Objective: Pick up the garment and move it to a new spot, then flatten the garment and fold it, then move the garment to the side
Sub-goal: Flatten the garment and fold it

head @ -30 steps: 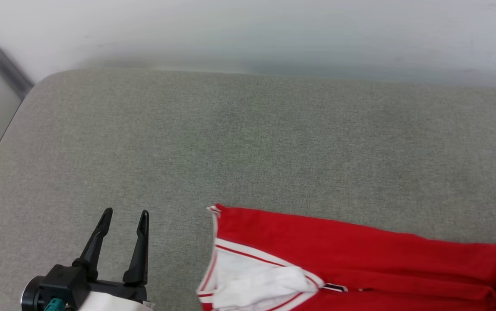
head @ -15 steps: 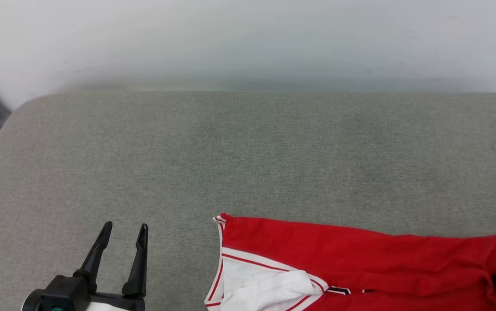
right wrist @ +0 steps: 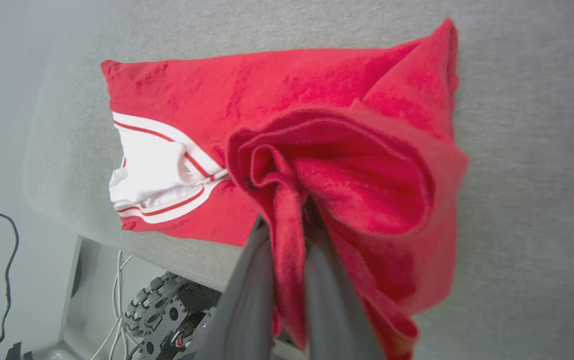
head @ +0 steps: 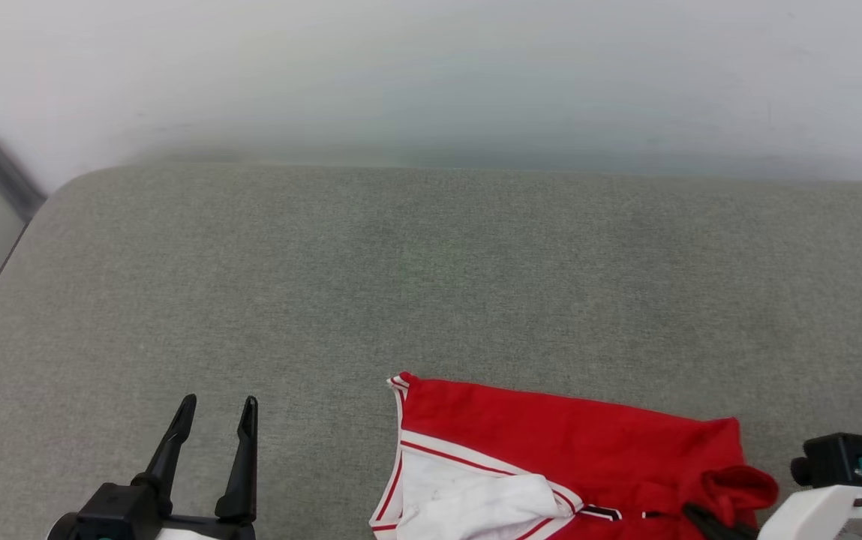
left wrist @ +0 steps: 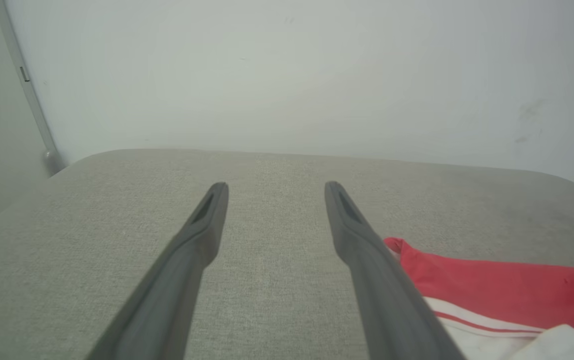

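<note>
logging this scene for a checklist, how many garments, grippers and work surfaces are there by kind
garment, red with a white sleeve: 1
grippers: 2, left gripper open over bare cloth, right gripper shut on the garment's red fabric
grey padded surface: 1
total: 4

Grey fabric surface (head: 431, 262) against pale wall (head: 431, 67).
</note>
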